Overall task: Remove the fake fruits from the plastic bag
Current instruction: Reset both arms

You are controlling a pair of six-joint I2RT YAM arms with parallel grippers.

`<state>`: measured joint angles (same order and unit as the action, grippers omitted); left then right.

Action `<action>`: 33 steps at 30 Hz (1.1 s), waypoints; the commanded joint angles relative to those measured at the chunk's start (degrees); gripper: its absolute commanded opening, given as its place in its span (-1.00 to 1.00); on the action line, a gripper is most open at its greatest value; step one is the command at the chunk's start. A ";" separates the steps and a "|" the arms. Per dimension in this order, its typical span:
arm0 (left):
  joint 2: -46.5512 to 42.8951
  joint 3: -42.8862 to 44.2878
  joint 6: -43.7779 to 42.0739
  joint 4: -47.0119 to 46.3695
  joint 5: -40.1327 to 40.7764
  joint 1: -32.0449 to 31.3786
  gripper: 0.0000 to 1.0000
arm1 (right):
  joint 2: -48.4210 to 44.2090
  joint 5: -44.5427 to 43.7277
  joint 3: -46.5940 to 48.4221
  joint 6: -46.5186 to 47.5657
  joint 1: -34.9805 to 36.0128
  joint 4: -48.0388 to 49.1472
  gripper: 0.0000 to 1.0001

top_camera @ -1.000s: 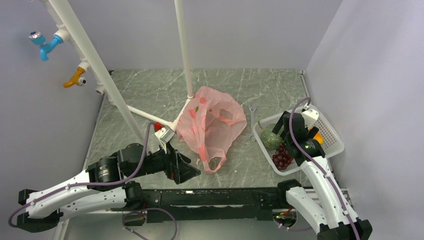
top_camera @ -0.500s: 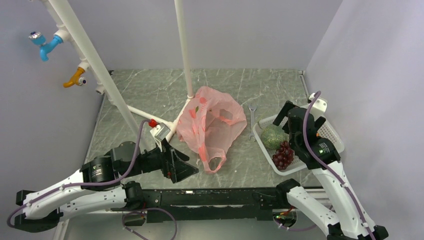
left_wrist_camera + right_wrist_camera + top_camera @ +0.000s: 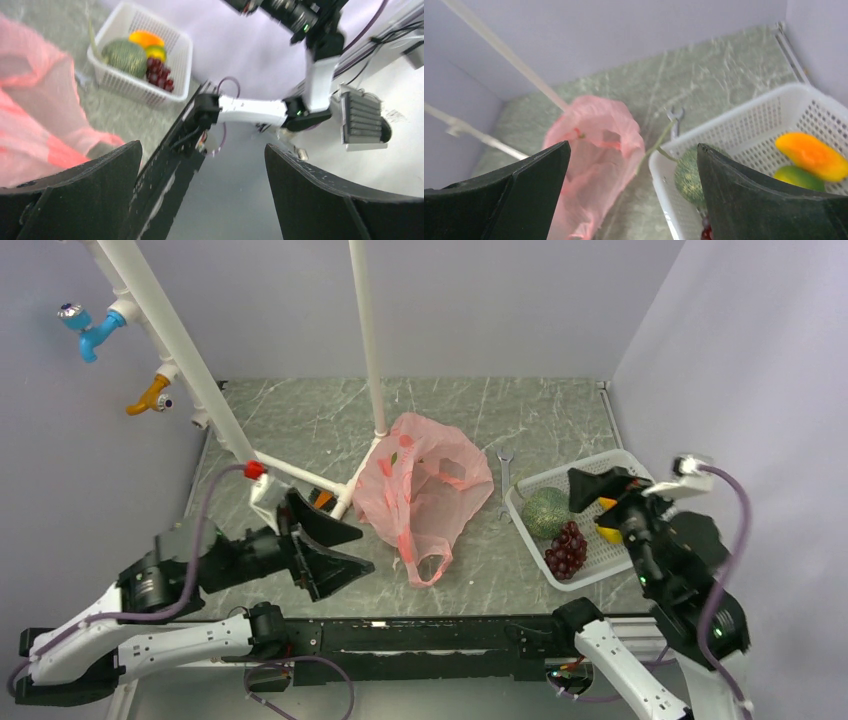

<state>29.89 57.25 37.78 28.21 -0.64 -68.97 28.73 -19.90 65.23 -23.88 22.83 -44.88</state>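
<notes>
The pink plastic bag [image 3: 425, 495] lies crumpled in the middle of the table, its loop handle toward the near edge. It also shows in the wrist views [image 3: 30, 100] [image 3: 589, 150]. The fake fruits sit in the white basket [image 3: 525, 530] on the right: a netted melon [image 3: 545, 512] [image 3: 689, 175], purple grapes [image 3: 565, 550] [image 3: 159, 75], an orange piece [image 3: 809, 155] and a yellow one [image 3: 608, 534]. My left gripper [image 3: 366, 549] [image 3: 202, 150] hangs open, left of the bag, holding nothing. My right gripper [image 3: 588, 512] [image 3: 634, 147] is open and empty above the basket.
A white pipe frame [image 3: 370, 340] stands behind and left of the bag, with a blue tap [image 3: 85, 330] and a yellow tap [image 3: 150, 395] on the left wall. A small wrench [image 3: 504, 475] lies between bag and basket. Grey walls close in on three sides.
The right gripper has risen off the basket. The left gripper has pulled back to the left and lifted. Bag and fruits have not moved.
</notes>
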 commanded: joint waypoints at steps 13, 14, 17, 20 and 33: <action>13.58 29.42 -21.82 -3.47 -0.65 0.13 0.98 | -1.16 -1.56 14.80 1.49 0.21 -4.31 0.99; 13.58 29.63 -22.08 -3.43 -0.47 0.12 0.98 | -1.20 -1.47 14.90 1.66 0.12 -4.18 0.99; 13.11 29.31 -22.35 -3.74 0.34 0.09 0.98 | -1.11 -1.42 14.90 1.50 0.09 -4.35 0.99; 12.77 28.93 -22.52 -3.51 0.51 0.15 0.98 | -0.84 0.00 14.43 1.29 0.13 -4.14 0.99; 10.86 23.30 -20.95 -4.45 5.74 0.10 0.98 | -0.92 0.27 16.80 4.32 0.09 -3.17 0.99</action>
<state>41.76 82.98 17.67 24.77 3.27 -68.97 29.89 -20.27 82.35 -22.41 22.81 -50.54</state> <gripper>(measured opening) 0.992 0.993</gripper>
